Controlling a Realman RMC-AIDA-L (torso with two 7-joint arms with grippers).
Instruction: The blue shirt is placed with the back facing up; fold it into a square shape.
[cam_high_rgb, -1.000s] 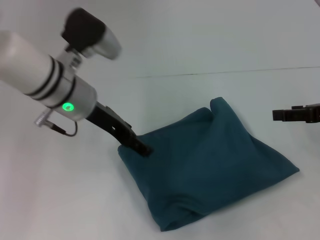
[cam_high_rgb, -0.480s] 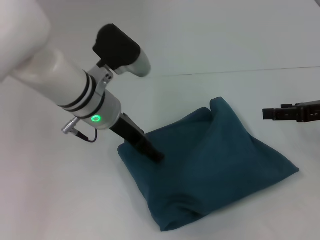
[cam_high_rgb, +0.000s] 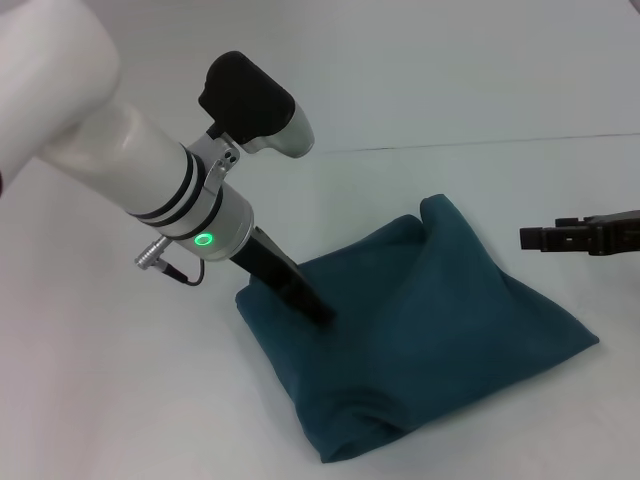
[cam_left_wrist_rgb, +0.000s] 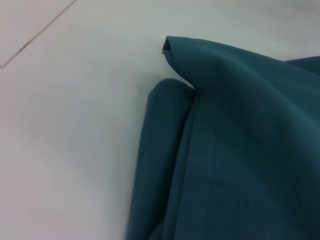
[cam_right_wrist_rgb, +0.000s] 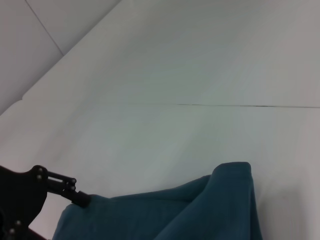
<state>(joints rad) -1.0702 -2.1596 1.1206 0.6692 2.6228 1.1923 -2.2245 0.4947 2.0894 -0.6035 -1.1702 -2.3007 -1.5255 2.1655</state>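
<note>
Soft knit shirt (cam_high_rgb: 420, 330) lies folded, roughly square, on the smooth white desk (cam_high_rgb: 120, 400). Left end effector (cam_high_rgb: 315, 308) presses its 9 o'clock edge; right end effector (cam_high_rgb: 540, 238) hovers at 3 o'clock. Finger states: cannot tell.

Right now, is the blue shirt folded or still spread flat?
Folded. The blue shirt lies as a compact, roughly square bundle with doubled layers, one corner standing up. The left tool rests on its edge.

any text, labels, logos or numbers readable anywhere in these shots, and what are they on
None can be read.
Folded dark teal-blue knit shirt: plain fabric only, no lettering showing in any view.
Left arm's white and silver wrist: a green ring light, no words or numbers.
Left claw and right claw: plain black, no markings visible.
White table: blank.
</note>
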